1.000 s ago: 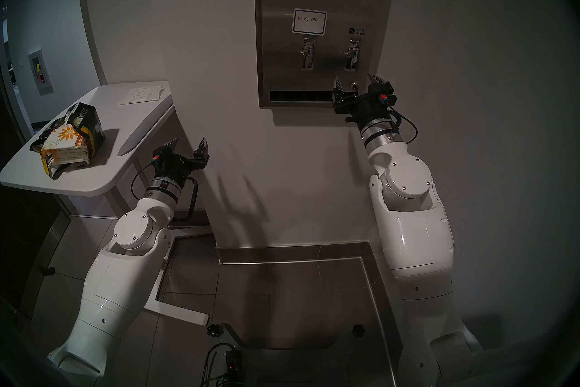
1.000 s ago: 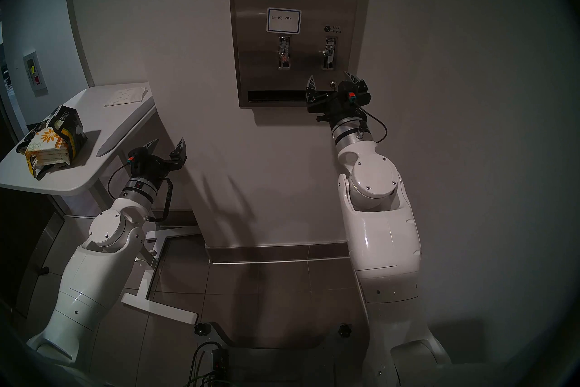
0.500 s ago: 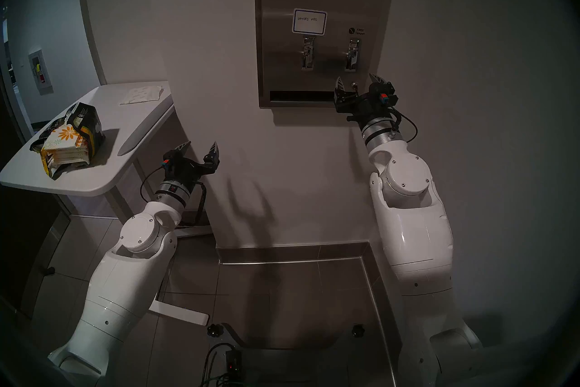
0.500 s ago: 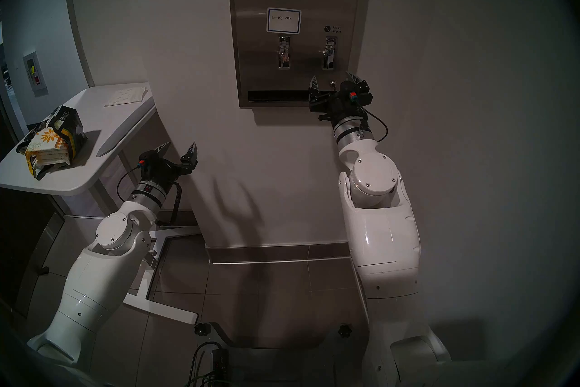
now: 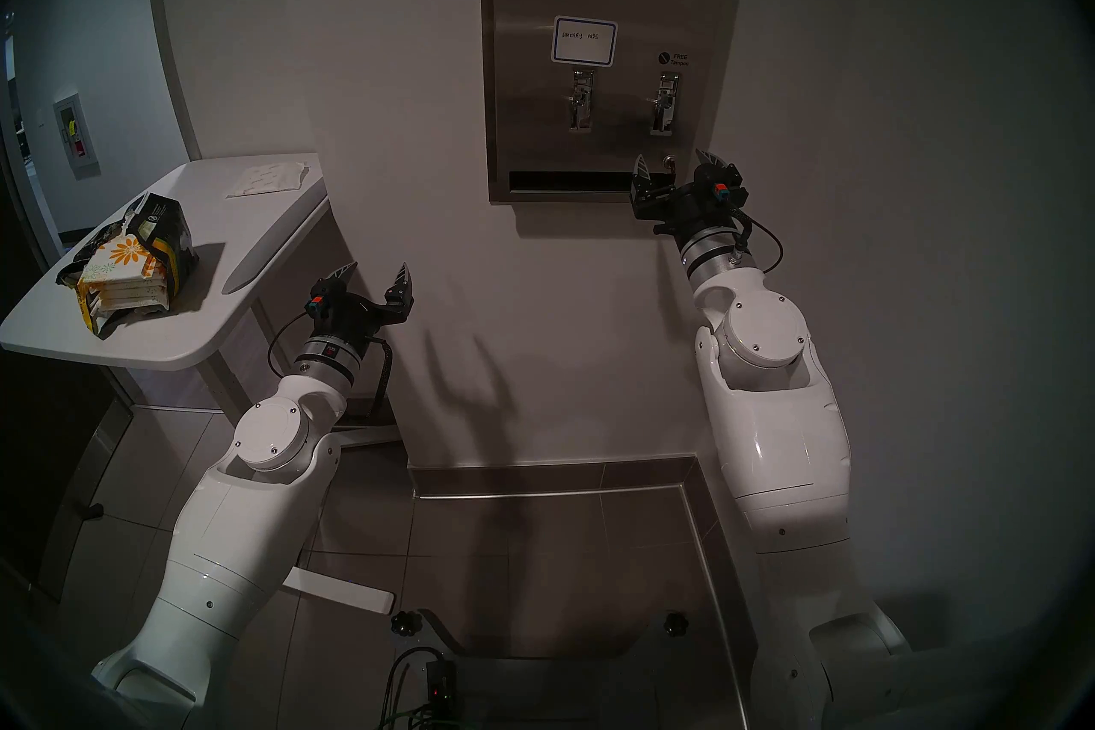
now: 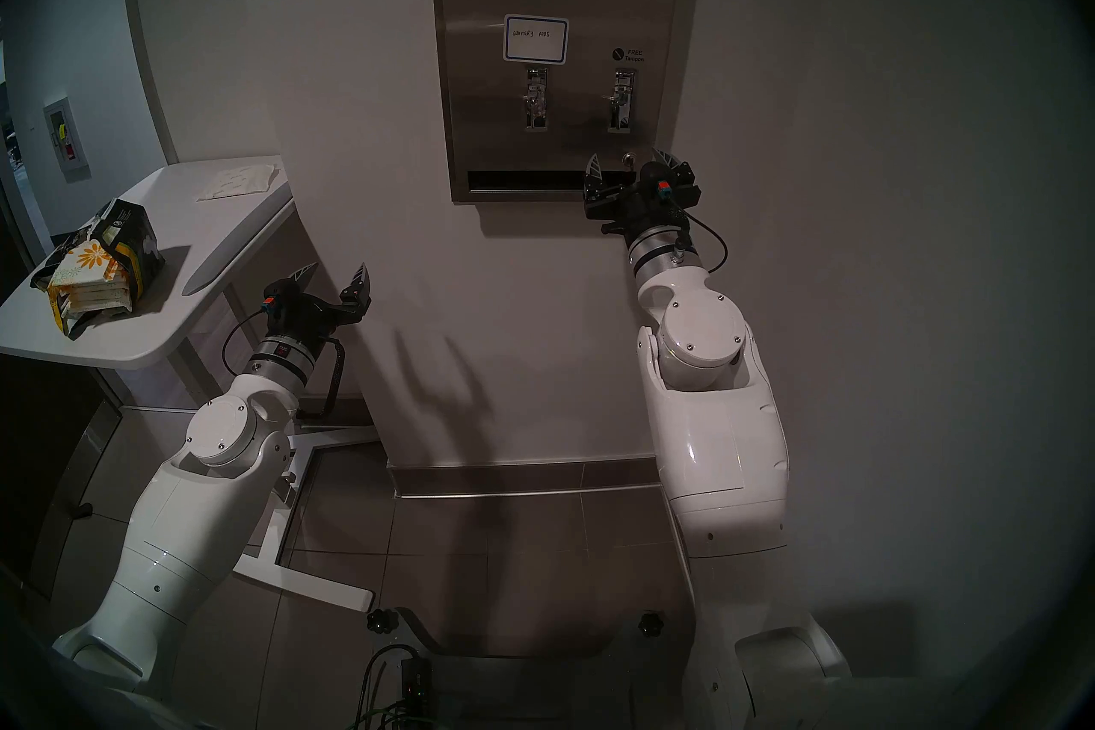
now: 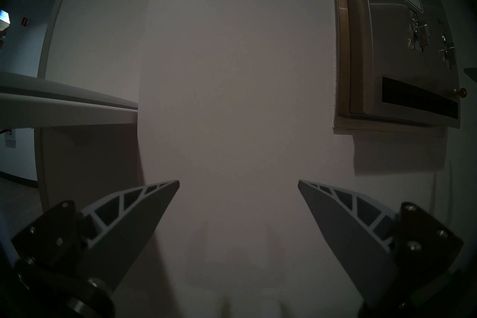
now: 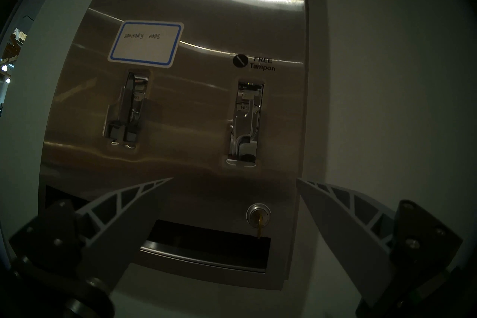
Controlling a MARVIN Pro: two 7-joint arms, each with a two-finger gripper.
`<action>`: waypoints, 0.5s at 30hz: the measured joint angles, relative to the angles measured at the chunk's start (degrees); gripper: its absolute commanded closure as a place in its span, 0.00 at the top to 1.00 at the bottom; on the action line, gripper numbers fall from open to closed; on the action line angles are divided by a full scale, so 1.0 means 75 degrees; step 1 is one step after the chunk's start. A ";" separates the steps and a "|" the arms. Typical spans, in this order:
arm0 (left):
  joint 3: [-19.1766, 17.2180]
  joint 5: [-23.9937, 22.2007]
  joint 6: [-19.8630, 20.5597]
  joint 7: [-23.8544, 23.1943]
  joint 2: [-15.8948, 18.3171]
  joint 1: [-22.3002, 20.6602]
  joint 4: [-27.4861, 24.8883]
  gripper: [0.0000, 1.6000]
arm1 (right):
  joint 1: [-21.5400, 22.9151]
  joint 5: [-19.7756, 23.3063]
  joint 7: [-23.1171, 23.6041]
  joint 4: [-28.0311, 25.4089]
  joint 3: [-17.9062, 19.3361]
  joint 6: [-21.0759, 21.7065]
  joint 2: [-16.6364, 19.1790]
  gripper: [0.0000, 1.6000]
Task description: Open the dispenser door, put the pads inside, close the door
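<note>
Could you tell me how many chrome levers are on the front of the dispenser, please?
2. The left lever sits under the blue-bordered label; the right lever sits under the "FREE Tampon" marking, above the lock. None seem hidden.

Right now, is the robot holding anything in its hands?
No. The left hand and right hand are both open and empty; the pads lie on the table.
</note>
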 measured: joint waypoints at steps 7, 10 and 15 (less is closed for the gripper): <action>-0.0001 0.0052 -0.0006 0.0029 -0.0008 -0.0035 0.0013 1.00 | 0.0055 -0.0007 -0.0045 0.0304 0.0014 0.0006 -0.0011 1.00; -0.0001 0.0063 -0.0007 0.0006 -0.0009 -0.0042 0.0015 1.00 | 0.0074 -0.0010 -0.0062 0.0342 0.0028 -0.0008 -0.0012 1.00; -0.0006 0.0080 -0.0007 -0.0045 -0.0017 -0.0050 0.0018 1.00 | 0.0124 -0.0012 -0.0082 0.0348 0.0055 -0.0032 -0.0012 1.00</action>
